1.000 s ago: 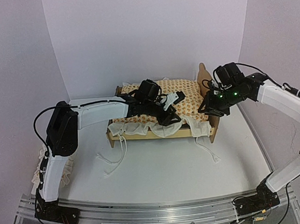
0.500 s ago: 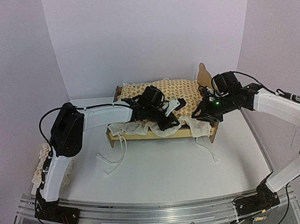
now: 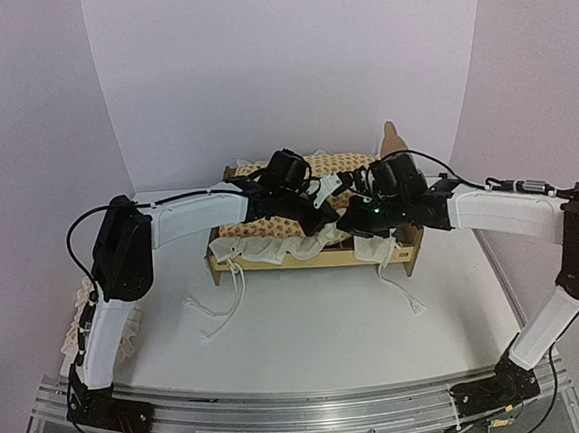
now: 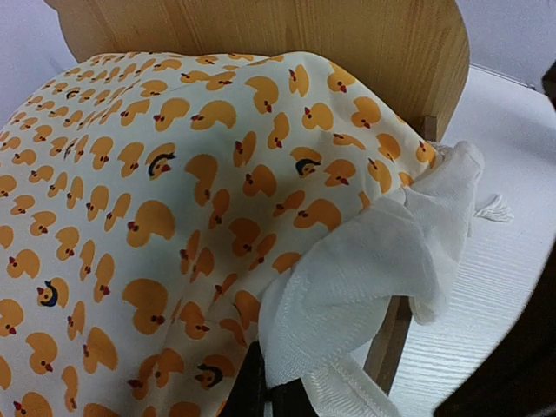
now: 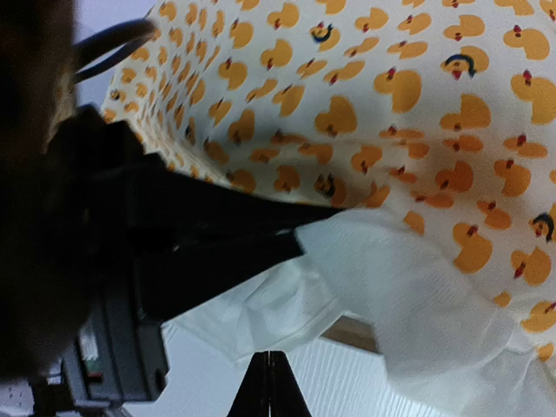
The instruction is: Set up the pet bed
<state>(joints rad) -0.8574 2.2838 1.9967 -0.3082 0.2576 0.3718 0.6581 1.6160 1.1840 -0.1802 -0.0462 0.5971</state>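
Note:
The pet bed (image 3: 308, 261) is a light wooden frame with a tall headboard (image 3: 394, 143) at its right end. A cream cushion (image 3: 351, 166) printed with orange ducks lies in it, its white ruffle (image 4: 373, 269) hanging over the front rail. My left gripper (image 3: 327, 213) is over the cushion's front edge; in the left wrist view it (image 4: 269, 393) is shut on the ruffle. My right gripper (image 3: 354, 225) is close beside it. In the right wrist view it (image 5: 271, 379) is shut, tips meeting at the ruffle's (image 5: 287, 313) lower edge; whether fabric is caught there I cannot tell.
Two white ties trail onto the table in front of the bed, one (image 3: 216, 307) on the left and one (image 3: 401, 290) on the right. A small ruffled pillow (image 3: 76, 329) lies at the table's left edge behind my left arm. White walls enclose the back and sides.
My right arm swung left from the headboard to the bed's front middle, and its gripper shut. My left gripper also shut, now pinching the ruffle.

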